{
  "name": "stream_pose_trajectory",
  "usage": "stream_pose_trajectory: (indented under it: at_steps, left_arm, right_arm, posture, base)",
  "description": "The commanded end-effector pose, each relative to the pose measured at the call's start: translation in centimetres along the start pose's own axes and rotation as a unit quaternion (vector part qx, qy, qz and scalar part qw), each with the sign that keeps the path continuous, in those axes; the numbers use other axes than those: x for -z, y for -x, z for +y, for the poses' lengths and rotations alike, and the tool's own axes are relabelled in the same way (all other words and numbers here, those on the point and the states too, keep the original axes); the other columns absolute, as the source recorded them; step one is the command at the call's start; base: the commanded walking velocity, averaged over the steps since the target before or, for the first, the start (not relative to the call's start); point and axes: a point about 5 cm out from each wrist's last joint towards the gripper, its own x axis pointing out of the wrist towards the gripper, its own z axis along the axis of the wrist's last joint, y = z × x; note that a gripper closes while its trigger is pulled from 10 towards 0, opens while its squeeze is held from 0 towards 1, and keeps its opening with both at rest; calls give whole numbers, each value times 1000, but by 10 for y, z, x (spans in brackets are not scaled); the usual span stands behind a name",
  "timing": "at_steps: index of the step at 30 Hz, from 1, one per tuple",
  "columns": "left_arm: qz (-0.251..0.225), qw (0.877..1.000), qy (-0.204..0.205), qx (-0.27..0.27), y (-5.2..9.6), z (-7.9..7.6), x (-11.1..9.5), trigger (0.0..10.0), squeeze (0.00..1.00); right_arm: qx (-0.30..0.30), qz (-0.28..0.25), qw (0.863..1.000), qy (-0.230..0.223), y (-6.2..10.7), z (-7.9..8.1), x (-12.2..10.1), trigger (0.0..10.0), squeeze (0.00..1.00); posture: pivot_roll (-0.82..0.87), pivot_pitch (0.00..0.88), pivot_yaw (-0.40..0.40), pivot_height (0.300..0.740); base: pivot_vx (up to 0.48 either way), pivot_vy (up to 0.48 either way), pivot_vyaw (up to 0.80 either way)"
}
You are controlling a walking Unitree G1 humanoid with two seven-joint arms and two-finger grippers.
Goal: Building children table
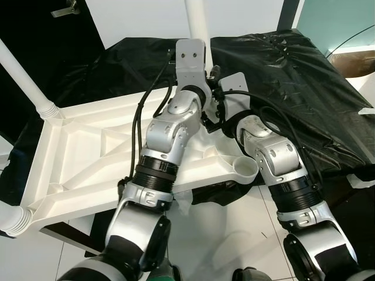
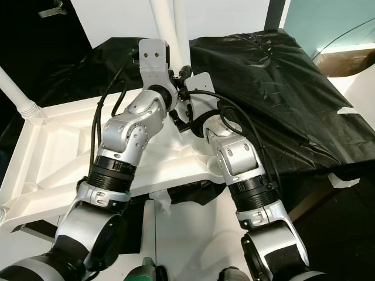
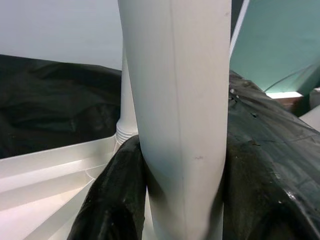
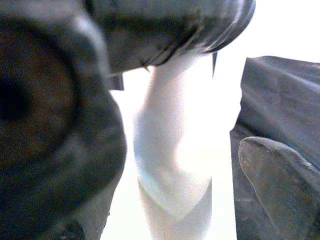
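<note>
Both arms at a leg of the inverted children's table.
The white tabletop (image 1: 88,158) lies upside down on black sheeting (image 1: 293,76). The left end effector (image 3: 165,200) clasps a separate leg in front of the far upright one (image 3: 175,100); the right end effector (image 4: 180,165) is beside it, grip indiscernible.

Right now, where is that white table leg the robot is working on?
The white table leg is held in the left tool, over the right end of the upturned tabletop. The left wrist view shows the left tool's fingers on either side of it.

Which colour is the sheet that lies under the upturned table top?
Black; the sheet shows best in the left eye view.
</note>
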Motion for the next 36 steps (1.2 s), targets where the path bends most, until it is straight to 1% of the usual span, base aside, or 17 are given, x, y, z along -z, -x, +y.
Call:
stream_pose_trajectory:
  at_steps: [1, 3, 9, 16, 20, 21, 26, 27, 28, 29, 30, 31, 32, 33, 34, 35, 36]
  left_arm:
    - [-15, 1000, -5, 15, 1, -13, -10, 10000, 0]
    - [-15, 1000, -5, 16, 2, -14, -10, 10000, 0]
    - [-15, 1000, -9, 21, 2, -21, -10, 10000, 0]
    - [-20, 1000, -3, 24, 2, -26, -14, 10000, 0]
    - [-21, 999, -2, 27, 3, -28, -15, 10000, 0]
    - [-23, 999, 0, 32, 3, -31, -16, 10000, 0]
    - [-25, 999, 4, 38, 2, -35, -19, 10000, 0]
    - [-26, 999, 6, 40, 2, -35, -19, 10000, 0]
    - [-28, 999, 5, 42, 2, -36, -20, 10000, 0]
    - [-28, 999, 5, 42, 2, -36, -20, 10000, 0]
    - [-42, 998, 1, 53, 4, -39, -25, 10000, 0]
    - [-42, 998, 1, 53, 4, -39, -25, 10000, 0]
    - [-48, 997, -2, 58, 4, -40, -26, 10000, 0]
    - [-57, 996, -7, 65, 5, -41, -28, 10000, 0]
    - [-57, 996, -7, 65, 5, -41, -28, 10000, 0]
    - [-73, 994, -9, 82, 7, -43, -31, 10000, 0]
    - [-77, 993, -9, 87, 8, -44, -31, 10000, 0]
  right_arm:
    - [14, 16, 1000, -1, -5, 1, 10, 10000, 0]
    - [17, 15, 1000, -1, -6, 1, 10, 10000, 0]
    - [27, 19, 999, -2, -17, 5, 21, 10000, 0]
    - [33, 18, 999, -5, -26, 5, 29, 10000, 0]
    - [29, 19, 999, -4, -29, 6, 31, 10000, 0]
    - [27, 20, 999, -2, -33, 8, 34, 10000, 0]
    - [22, 26, 999, 0, -38, 11, 40, 10000, 0]
    - [21, 28, 999, -2, -39, 11, 41, 6275, 0]
    - [20, 30, 999, -6, -40, 12, 42, 4549, 0]
    - [20, 30, 999, -6, -40, 12, 42, 4549, 0]
    - [15, 25, 999, -24, -40, 11, 43, 8627, 0]
    - [15, 25, 999, -24, -40, 11, 43, 8627, 0]
    - [12, 22, 999, -33, -40, 11, 43, 8627, 0]
    - [8, 16, 999, -35, -40, 10, 42, 10000, 0]
    - [8, 16, 999, -35, -40, 10, 42, 10000, 0]
    - [8, 1, 999, -47, -39, 6, 41, 10000, 0]
    - [8, -3, 999, -51, -38, 5, 41, 10000, 0]
  posture:
    - [63, 56, 40, 740]
    - [63, 56, 40, 740]
    - [69, 48, 41, 740]
    - [72, 42, 40, 740]
    - [73, 41, 37, 740]
    - [72, 44, 37, 740]
    - [74, 45, 36, 740]
    - [74, 45, 36, 740]
    - [77, 43, 38, 740]
    - [77, 43, 38, 740]
    - [81, 41, 35, 740]
    - [81, 41, 35, 740]
    - [81, 41, 35, 740]
    - [82, 39, 33, 740]
    - [82, 39, 33, 740]
    - [82, 39, 33, 740]
    - [82, 39, 33, 740]
  base:
    - [0, 0, 0]
    - [0, 0, 0]
    - [0, 0, 0]
    - [0, 0, 0]
    - [0, 0, 0]
    - [0, 0, 0]
    - [0, 0, 0]
    - [0, 0, 0]
    - [0, 0, 0]
    - [0, 0, 0]
    - [0, 0, 0]
    - [0, 0, 0]
    - [0, 0, 0]
    - [0, 0, 0]
    - [0, 0, 0]
    - [0, 0, 0]
    - [0, 0, 0]
